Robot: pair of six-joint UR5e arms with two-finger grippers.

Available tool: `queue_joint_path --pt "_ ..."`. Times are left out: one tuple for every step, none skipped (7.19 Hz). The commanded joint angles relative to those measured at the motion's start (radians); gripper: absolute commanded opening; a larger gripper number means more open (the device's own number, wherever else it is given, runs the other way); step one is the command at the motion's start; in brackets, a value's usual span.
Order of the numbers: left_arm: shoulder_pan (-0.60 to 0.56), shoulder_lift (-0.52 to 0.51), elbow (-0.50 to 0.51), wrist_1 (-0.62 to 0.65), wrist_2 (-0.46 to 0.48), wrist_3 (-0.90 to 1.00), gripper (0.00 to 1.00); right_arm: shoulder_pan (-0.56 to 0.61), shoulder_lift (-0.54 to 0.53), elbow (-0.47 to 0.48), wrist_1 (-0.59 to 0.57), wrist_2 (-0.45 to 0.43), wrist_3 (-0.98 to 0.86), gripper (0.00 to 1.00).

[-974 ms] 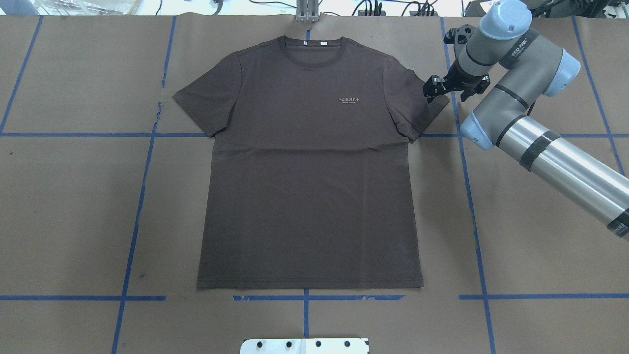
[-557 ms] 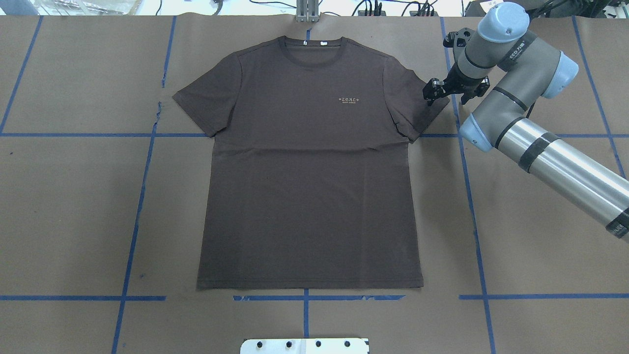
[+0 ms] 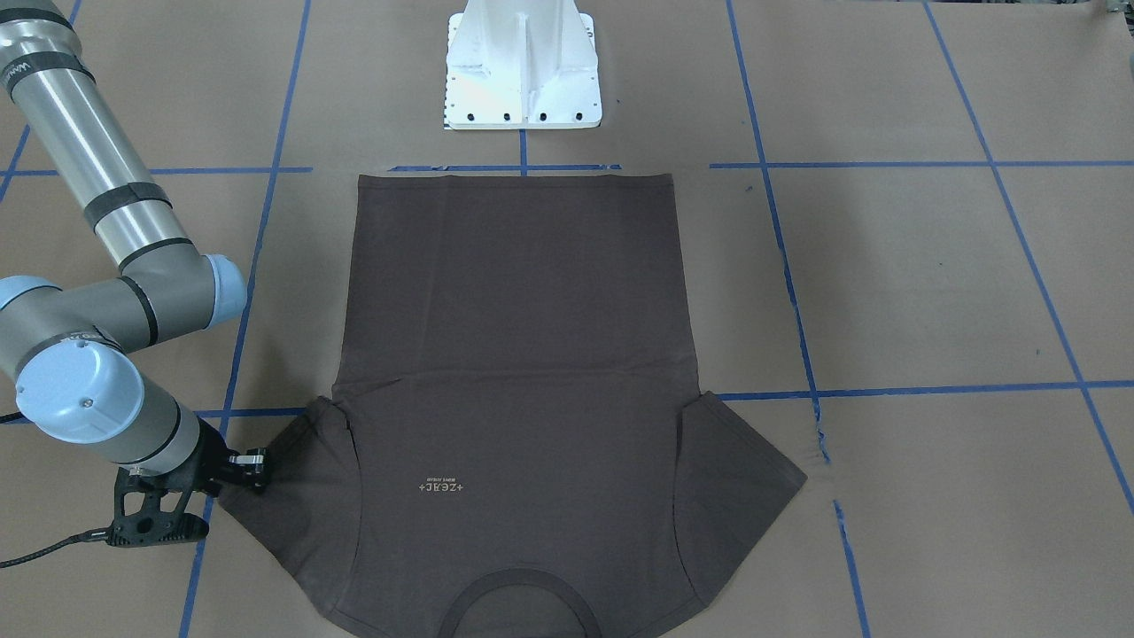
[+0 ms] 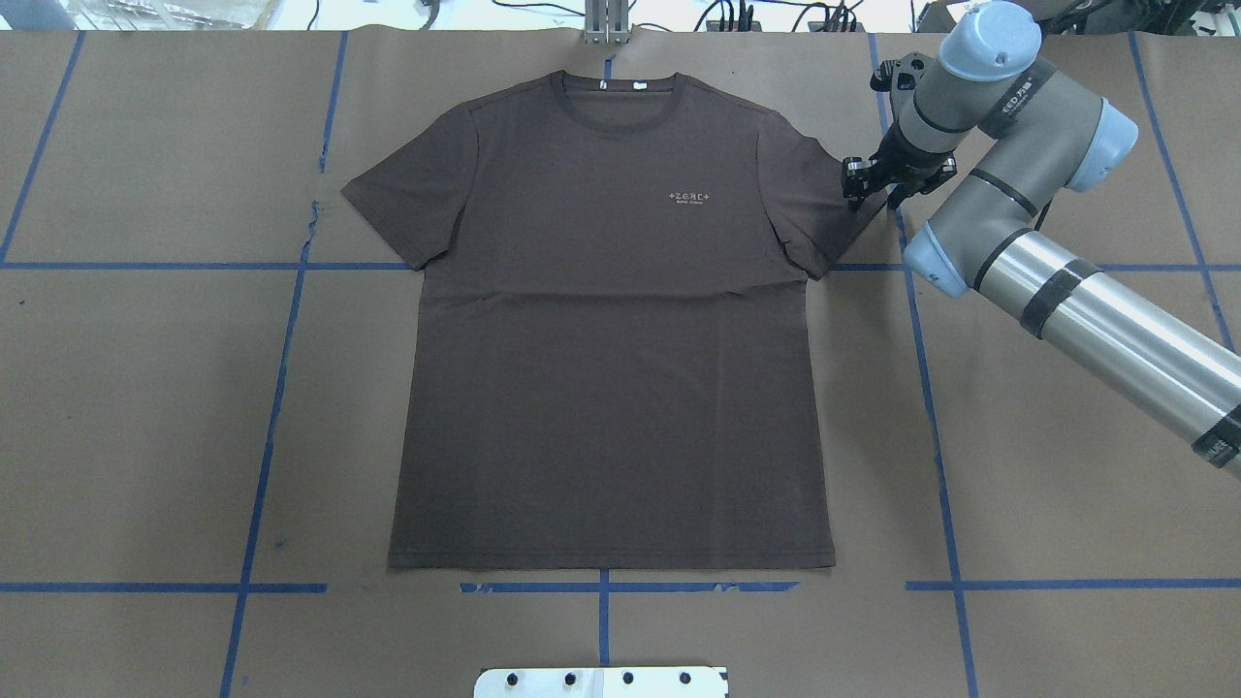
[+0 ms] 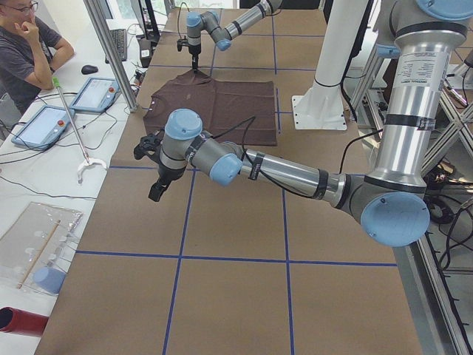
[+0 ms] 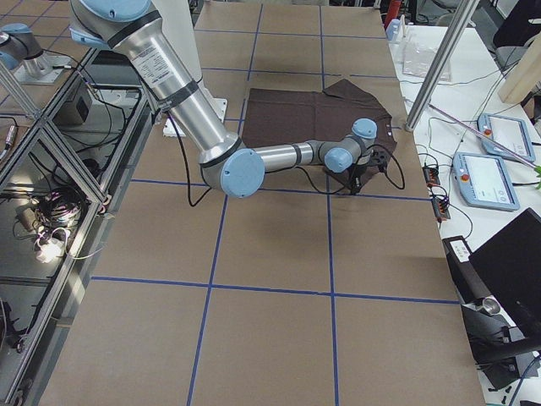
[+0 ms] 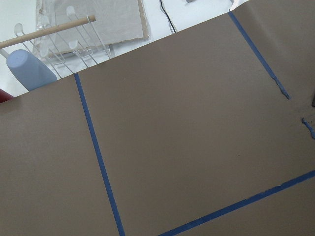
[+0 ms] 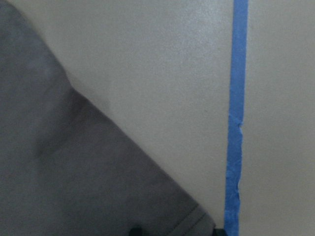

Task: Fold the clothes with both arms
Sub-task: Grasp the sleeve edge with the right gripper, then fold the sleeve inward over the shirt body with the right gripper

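In front of the white pedestal (image 3: 523, 71), the T-shirt (image 4: 611, 339) lies flat and face up on the papered desk (image 4: 145, 388), with its hem nearest the pedestal and its collar (image 4: 620, 97) farthest from it. The right pincer (image 4: 873, 184) is down at the outer tip of the sleeve (image 4: 824, 194) on the robot's right, far from the pedestal. In the wrist view its fingertips (image 8: 134, 230) stand a narrow way apart, with the sleeve's corner between them and the cloth not yet clamped. A blue tape line (image 8: 236, 123) runs just beside that corner. The left pincer (image 5: 156, 191) hangs over bare paper, well apart from the shirt on the pedestal's other side. I cannot tell whether it is wide or closed
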Motion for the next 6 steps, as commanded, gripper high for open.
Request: queue_joint_path --pt "0.0 0.0 0.003 0.0 0.0 0.0 1.0 0.001 0.016 0.004 0.0 0.012 -0.001 0.0" --pt "0.0 -0.002 0.006 -0.001 0.0 0.0 1.0 0.002 0.029 0.007 0.0 0.012 0.0 0.0" --pt "0.0 -0.002 0.004 -0.001 0.0 0.0 1.0 0.004 0.033 0.04 0.0 0.012 -0.001 0.0" --pt "0.0 -0.002 0.004 -0.001 0.0 0.0 1.0 0.005 0.046 0.056 -0.001 0.016 -0.001 0.0" --pt "0.0 -0.002 0.004 -0.001 0.0 0.0 1.0 0.008 0.069 0.068 0.002 0.024 0.002 0.0" --pt "0.0 -0.002 0.006 -0.001 0.0 0.0 1.0 0.008 0.088 0.07 0.0 0.024 0.006 0.0"
